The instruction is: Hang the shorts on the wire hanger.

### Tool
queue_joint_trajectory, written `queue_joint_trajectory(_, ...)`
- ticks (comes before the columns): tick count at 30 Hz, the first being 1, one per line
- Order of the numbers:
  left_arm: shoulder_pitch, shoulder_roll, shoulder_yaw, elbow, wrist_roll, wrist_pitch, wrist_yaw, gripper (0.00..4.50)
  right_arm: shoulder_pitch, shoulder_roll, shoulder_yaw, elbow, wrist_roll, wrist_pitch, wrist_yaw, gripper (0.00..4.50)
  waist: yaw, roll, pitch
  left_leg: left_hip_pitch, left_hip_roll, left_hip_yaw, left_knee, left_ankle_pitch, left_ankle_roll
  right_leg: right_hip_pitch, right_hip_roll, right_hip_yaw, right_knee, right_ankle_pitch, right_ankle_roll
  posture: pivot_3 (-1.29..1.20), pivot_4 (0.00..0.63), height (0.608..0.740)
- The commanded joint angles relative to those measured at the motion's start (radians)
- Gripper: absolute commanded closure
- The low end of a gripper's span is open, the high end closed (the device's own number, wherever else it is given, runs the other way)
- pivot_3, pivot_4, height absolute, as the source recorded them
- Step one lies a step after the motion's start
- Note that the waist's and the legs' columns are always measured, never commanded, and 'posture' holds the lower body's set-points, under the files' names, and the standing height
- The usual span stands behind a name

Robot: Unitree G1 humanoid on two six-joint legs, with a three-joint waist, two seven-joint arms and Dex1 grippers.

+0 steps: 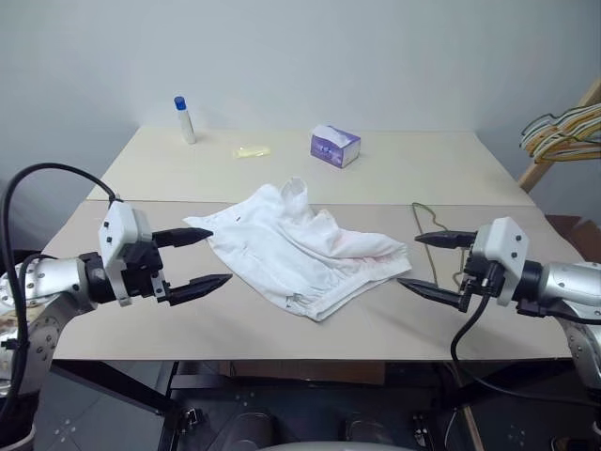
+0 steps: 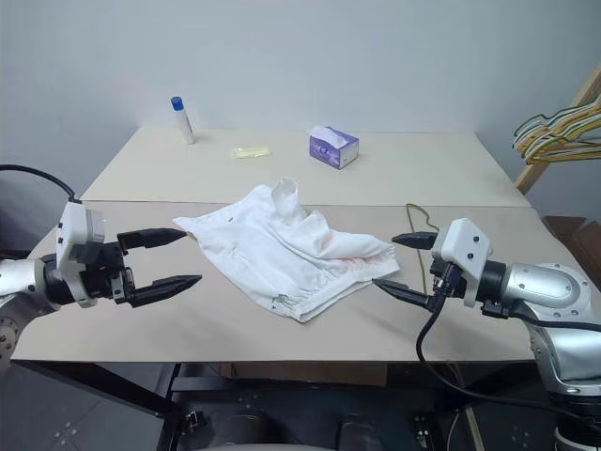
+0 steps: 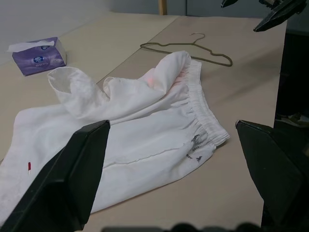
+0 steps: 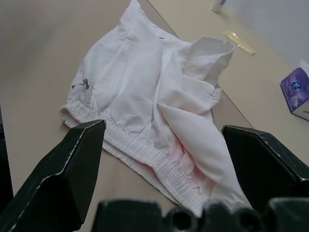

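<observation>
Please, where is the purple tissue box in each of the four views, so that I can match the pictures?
Left eye view: tissue box on the far table, behind the shorts.
Right eye view: same place.
Left wrist view: upper left, beyond the shorts.
Right wrist view: right edge, cut off.
Shared landmark: the crumpled white shorts.

Left gripper (image 3: 171,169) with jaws spread wide, nothing between them. Shorts (image 3: 130,121) lie crumpled on the table (image 3: 241,87), elastic waistband toward the right fingers, one leg folded up. Wire hanger (image 3: 193,48) lies flat just beyond the shorts. Tissue box (image 3: 37,55) stands well apart. Right gripper (image 3: 256,12) also spread
</observation>
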Motion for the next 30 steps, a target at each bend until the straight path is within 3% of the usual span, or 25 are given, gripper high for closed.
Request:
queue_joint_trajectory(1, -0.018, -0.005, 0.023, -0.014, 0.0, -0.026, 0.003, 0.0, -0.011, 0.0, -0.014, -0.017, 0.004, -0.026, -0.003, 0.02, 0.0, 0.0, 0.0, 0.0, 0.0, 0.0, 0.0, 0.0, 0.0, 0.0, 0.0, 0.0, 0.0, 0.0, 0.0, 0.16, 0.002, 0.74)
queue_joint_trajectory(11, -0.023, 0.001, 0.015, -0.023, -0.015, -0.025, -0.014, 0.0, -0.003, 0.016, 0.025, -0.091, -0.017, -0.007, -0.048, 0.02, -0.001, 0.0, 0.0, 0.0, 0.0, 0.0, 0.0, 0.0, 0.0, 0.0, 0.0, 0.0, 0.0, 0.0, 0.0, 0.16, 0.009, 0.74)
queue_joint_trajectory(17, -0.054, -0.016, -0.017, -0.02, -0.011, -0.027, -0.001, 0.0, -0.078, 0.005, 0.311, -0.086, -0.233, 0.013, -0.07, 0.02, -0.006, 0.0, 0.0, 0.0, 0.0, 0.0, 0.0, 0.0, 0.0, 0.0, 0.0, -0.001, 0.0, -0.003, -0.004, 0.13, 0.013, 0.74)
queue_joint_trajectory(25, -0.08, -0.03, -0.054, -0.005, 0.0, -0.031, 0.001, 0.0, -0.275, 0.203, 0.6, -0.049, -0.345, 0.218, -0.134, 0.02, -0.011, 0.002, 0.003, 0.0, 0.0, -0.001, 0.0, 0.0, 0.0, -0.001, 0.0, -0.001, 0.001, -0.003, -0.004, 0.12, 0.021, 0.74)
queue_joint_trajectory(30, -0.095, -0.031, -0.062, -0.001, 0.004, -0.033, 0.0, 0.0, -0.352, 0.267, 0.753, 0.013, -0.454, 0.341, -0.168, 0.02, -0.009, 0.002, 0.004, -0.001, 0.0, -0.001, 0.0, 0.0, 0.0, -0.001, 0.0, -0.004, 0.001, -0.003, -0.004, 0.12, 0.017, 0.74)
